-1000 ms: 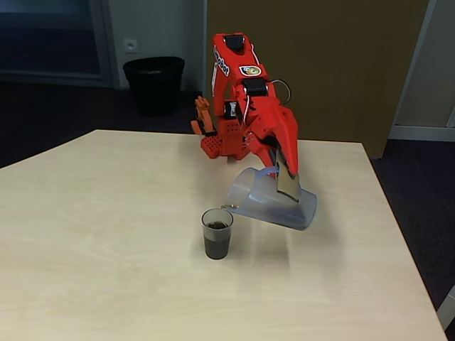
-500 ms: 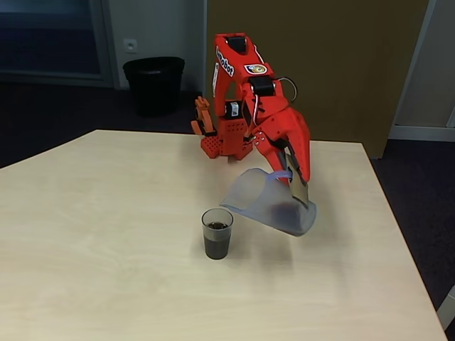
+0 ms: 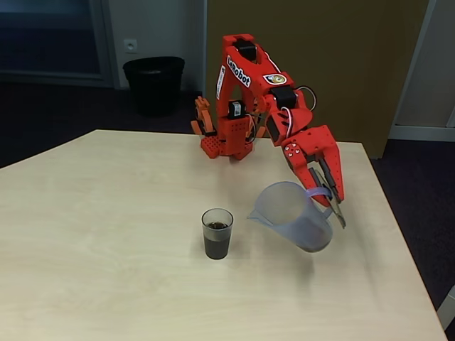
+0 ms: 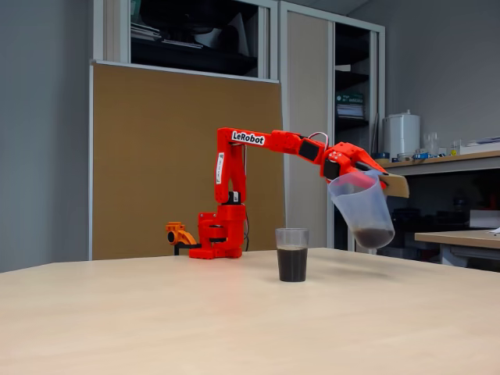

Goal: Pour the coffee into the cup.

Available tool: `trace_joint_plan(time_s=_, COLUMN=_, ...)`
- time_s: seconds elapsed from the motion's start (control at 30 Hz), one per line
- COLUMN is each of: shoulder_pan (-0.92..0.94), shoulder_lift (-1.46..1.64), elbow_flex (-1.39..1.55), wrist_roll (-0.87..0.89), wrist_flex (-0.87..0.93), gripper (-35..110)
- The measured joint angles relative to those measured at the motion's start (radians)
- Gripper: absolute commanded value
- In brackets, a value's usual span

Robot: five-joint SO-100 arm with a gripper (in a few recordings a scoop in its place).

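Note:
The cup (image 3: 217,233) (image 4: 292,254) stands upright near the table's middle, about half full of dark coffee (image 3: 217,246) (image 4: 292,264). To its right in both fixed views, my red arm holds a bluish translucent pitcher (image 3: 295,217) (image 4: 363,211) above the table. The pitcher is nearly upright, leaning a little, with its spout toward the cup but apart from it. A small dark remnant of coffee (image 4: 373,236) sits in its bottom. My gripper (image 3: 328,199) (image 4: 383,181) is shut on the pitcher's handle side.
The arm's red base (image 3: 224,142) stands at the table's far edge. The table's right edge (image 3: 398,234) is close to the pitcher. A black waste bin (image 3: 153,84) sits on the floor behind. Wide bare tabletop (image 3: 106,213) lies left of the cup.
The pitcher lay tipped with its spout over the cup. It has now swung back to nearly upright and moved right and toward the camera, away from the cup, as the arm stretched out.

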Motion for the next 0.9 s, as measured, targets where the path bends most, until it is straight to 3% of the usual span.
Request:
trace_joint_plan(time_s=0.27, shoulder_pan=-0.084, shoulder_lift=-0.137, elbow_flex=-0.156, wrist_roll=-0.222, wrist_flex=0.066, gripper=0)
trace_joint_plan(time_s=0.67, shoulder_pan=-0.15, shoulder_lift=-0.224, elbow_flex=-0.173, wrist_roll=-0.71, wrist_flex=0.127, gripper=0)
trace_joint_plan(time_s=0.9, shoulder_pan=-0.153, shoulder_lift=-0.264, elbow_flex=-0.184, wrist_roll=-0.842, wrist_flex=0.109, gripper=0)
